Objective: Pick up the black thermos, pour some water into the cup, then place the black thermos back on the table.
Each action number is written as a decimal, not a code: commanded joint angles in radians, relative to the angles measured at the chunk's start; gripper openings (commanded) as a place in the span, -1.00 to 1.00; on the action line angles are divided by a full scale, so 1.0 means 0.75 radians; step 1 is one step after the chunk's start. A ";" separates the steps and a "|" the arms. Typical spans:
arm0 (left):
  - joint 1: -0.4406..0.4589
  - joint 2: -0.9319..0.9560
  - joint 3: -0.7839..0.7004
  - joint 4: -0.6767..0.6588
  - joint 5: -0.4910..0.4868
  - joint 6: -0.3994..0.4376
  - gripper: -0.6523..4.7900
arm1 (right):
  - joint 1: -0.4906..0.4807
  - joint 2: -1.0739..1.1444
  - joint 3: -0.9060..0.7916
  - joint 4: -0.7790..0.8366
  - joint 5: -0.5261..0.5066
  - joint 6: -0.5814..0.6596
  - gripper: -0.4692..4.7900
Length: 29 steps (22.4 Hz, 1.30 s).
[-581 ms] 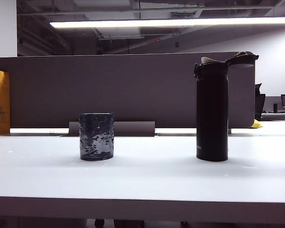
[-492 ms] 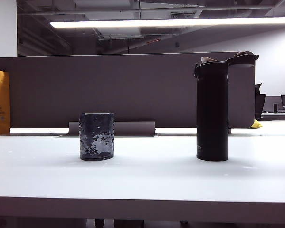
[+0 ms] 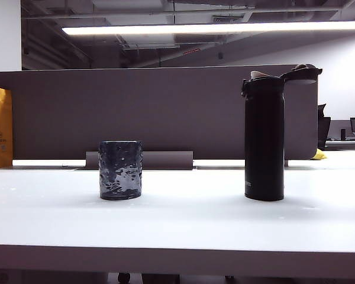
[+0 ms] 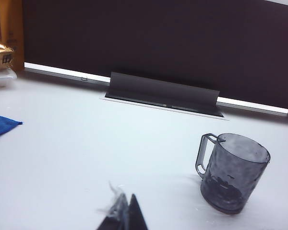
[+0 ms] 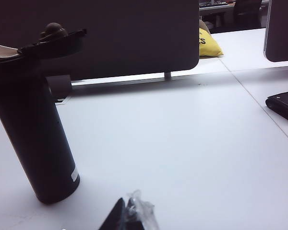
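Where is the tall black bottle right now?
In the exterior view the black thermos stands upright on the right side of the white table, lid flipped open, well apart from the cup on its left.

**Occluded and Cropped Elements**

Left gripper (image 4: 126,215): only the closed dark tips show; the remainder is cut off by the frame edge. Right gripper (image 5: 127,215): likewise cropped, with crumpled clear film on its tips. Neither gripper appears in the exterior view. The black thermos (image 5: 36,129), beside the right gripper, carries lettering too small to read.
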State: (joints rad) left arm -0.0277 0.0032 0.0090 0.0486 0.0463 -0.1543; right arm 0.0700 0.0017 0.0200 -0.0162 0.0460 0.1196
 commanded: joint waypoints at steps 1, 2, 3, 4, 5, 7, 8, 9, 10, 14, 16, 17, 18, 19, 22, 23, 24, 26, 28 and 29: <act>-0.003 0.001 0.028 0.049 0.009 -0.134 -0.78 | 0.002 0.000 0.020 0.023 0.003 0.000 -0.83; -0.003 0.001 0.051 0.059 0.011 -0.193 -0.78 | 0.002 0.000 0.035 0.019 -0.008 0.001 -0.83; -0.003 0.001 0.075 0.056 0.021 -0.217 -0.77 | 0.002 0.000 0.066 0.012 -0.040 -0.002 -0.77; -0.003 0.001 0.108 0.049 0.036 -0.211 -0.58 | 0.002 0.000 0.098 0.010 -0.053 -0.002 -0.53; -0.003 0.002 0.132 0.045 0.039 -0.198 -0.18 | 0.002 0.001 0.136 0.003 -0.054 -0.001 -0.07; -0.003 0.009 0.178 0.047 0.056 -0.177 1.00 | 0.002 0.019 0.252 -0.042 -0.012 -0.001 0.98; -0.003 0.015 0.198 0.046 0.057 -0.163 1.00 | 0.002 0.036 0.311 -0.072 0.019 -0.002 1.00; -0.003 0.024 0.222 0.047 0.057 -0.137 1.00 | 0.002 0.062 0.379 -0.096 0.047 -0.001 1.00; -0.003 0.036 0.240 0.050 0.060 -0.124 1.00 | 0.002 0.085 0.426 -0.101 0.045 -0.001 1.00; -0.005 0.139 0.323 0.097 0.165 -0.119 1.00 | 0.001 0.231 0.594 -0.105 0.000 -0.065 1.00; -0.005 0.233 0.389 0.124 0.244 -0.117 1.00 | 0.001 0.311 0.662 -0.102 -0.012 -0.070 1.00; -0.005 0.284 0.424 0.142 0.271 -0.117 1.00 | 0.002 0.364 0.706 -0.089 -0.027 -0.069 1.00; -0.005 0.353 0.471 0.173 0.300 -0.116 1.00 | 0.002 0.410 0.742 -0.070 -0.037 -0.061 1.00; -0.005 0.415 0.513 0.199 0.317 -0.109 1.00 | 0.002 0.469 0.789 -0.043 -0.045 -0.049 1.00; -0.009 0.625 0.673 0.249 0.355 -0.107 1.00 | 0.003 0.628 0.921 0.007 -0.134 -0.022 1.00; -0.015 0.705 0.738 0.247 0.361 -0.109 1.00 | 0.003 0.673 0.957 0.019 -0.168 -0.007 1.00; -0.024 0.770 0.782 0.247 0.371 -0.109 1.00 | 0.004 0.715 0.988 0.027 -0.202 0.009 1.00; -0.067 0.911 0.869 0.249 0.424 -0.110 1.00 | 0.008 0.785 1.034 0.020 -0.252 0.067 1.00; -0.138 1.043 0.939 0.247 0.505 -0.116 1.00 | 0.043 0.824 1.035 0.018 -0.264 0.092 1.00; -0.174 1.092 0.962 0.247 0.524 -0.115 1.00 | 0.069 0.843 1.027 0.017 -0.261 0.081 1.00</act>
State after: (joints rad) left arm -0.1268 0.7822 0.7143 0.2474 0.3824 -0.2405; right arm 0.0990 0.6212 0.7963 -0.0013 -0.1398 0.1730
